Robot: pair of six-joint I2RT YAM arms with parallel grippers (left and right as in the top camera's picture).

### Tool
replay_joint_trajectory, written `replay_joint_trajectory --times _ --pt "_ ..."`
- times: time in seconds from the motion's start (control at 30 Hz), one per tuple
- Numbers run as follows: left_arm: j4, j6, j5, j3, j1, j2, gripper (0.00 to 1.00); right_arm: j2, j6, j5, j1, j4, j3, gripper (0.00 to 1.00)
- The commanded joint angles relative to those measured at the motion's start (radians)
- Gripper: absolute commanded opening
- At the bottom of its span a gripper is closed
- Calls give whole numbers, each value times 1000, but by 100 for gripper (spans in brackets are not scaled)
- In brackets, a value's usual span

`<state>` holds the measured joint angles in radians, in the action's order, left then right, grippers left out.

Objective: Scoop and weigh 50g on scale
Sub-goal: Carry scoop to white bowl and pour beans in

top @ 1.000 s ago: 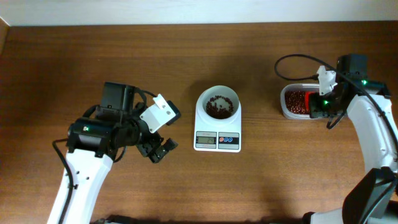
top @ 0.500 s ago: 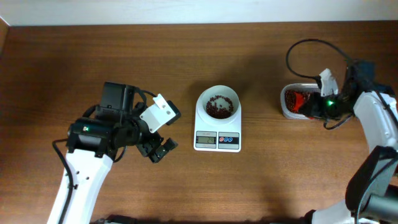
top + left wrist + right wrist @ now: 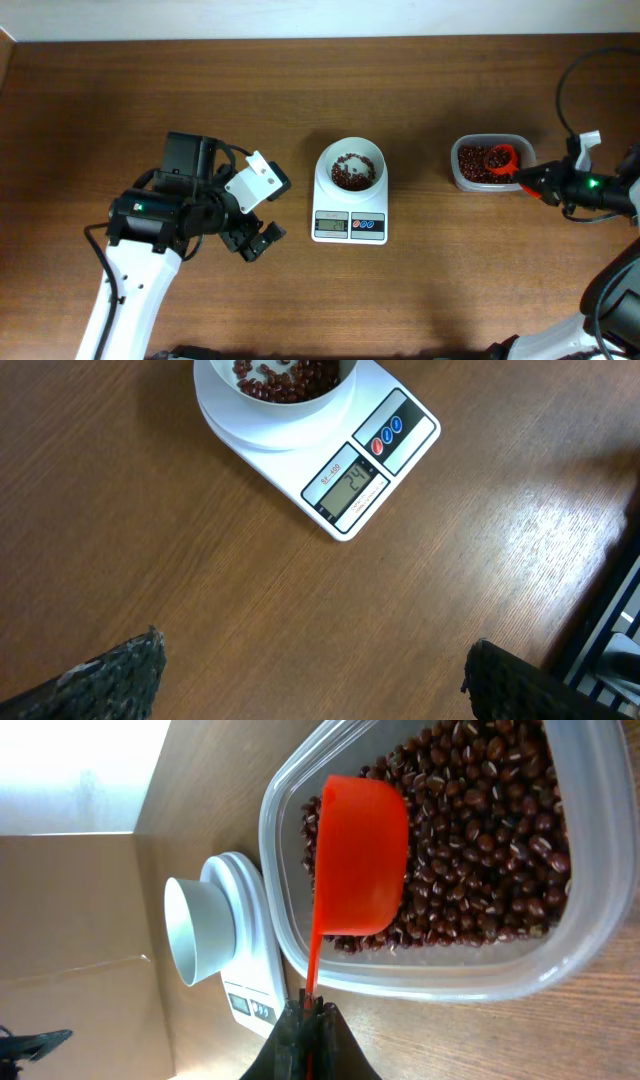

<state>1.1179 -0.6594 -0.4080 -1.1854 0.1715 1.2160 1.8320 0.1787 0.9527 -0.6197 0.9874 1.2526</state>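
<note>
Overhead, the scale point(image 3: 350, 195) sits at the centre of the frame, its white bowl point(image 3: 351, 165) holding a shallow layer of beans point(image 3: 351, 173). In the left wrist view the display point(image 3: 347, 486) seems to read 24, so I judge the weighing about half done. Right of it, well apart, the clear tub point(image 3: 490, 163) holds the main heap of beans, and the red scoop point(image 3: 501, 157) lies over them.

The step in hand looks like taking another load. It should go well if the scoop digs in shallow and comes out level. It should then cross slowly to the bowl and tip out a little at a time while the display is watched, since a full scoop may overshoot.

The right gripper point(image 3: 310, 1020), at the bottom edge of the right wrist view, is clamped tight on the scoop's thin handle. Whether the scoop is loaded, I cannot tell. The left gripper point(image 3: 257, 240), lower left of the scale, has its jaws spread wide, holding and touching nothing.
</note>
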Motion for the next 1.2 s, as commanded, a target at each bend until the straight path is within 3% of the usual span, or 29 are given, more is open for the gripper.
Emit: replay_joint_trajectory --times 0.0,0.37,0.87,1.07,1.17 --pt "2 -16 -11 7 -4 0 99 7 27 63 -25 19 -9 4" --pt "2 -16 -11 7 -4 0 99 7 35 266 -7 45 -9 4" --pt "1 -16 -11 7 -4 0 99 7 22 349 516 -20 -9 4" --pt "2 -16 -11 7 -4 0 99 7 22 338 620 -112 -9 4" --pt "2 -16 -11 7 -4 0 99 7 23 241 633 -161 -9 4"
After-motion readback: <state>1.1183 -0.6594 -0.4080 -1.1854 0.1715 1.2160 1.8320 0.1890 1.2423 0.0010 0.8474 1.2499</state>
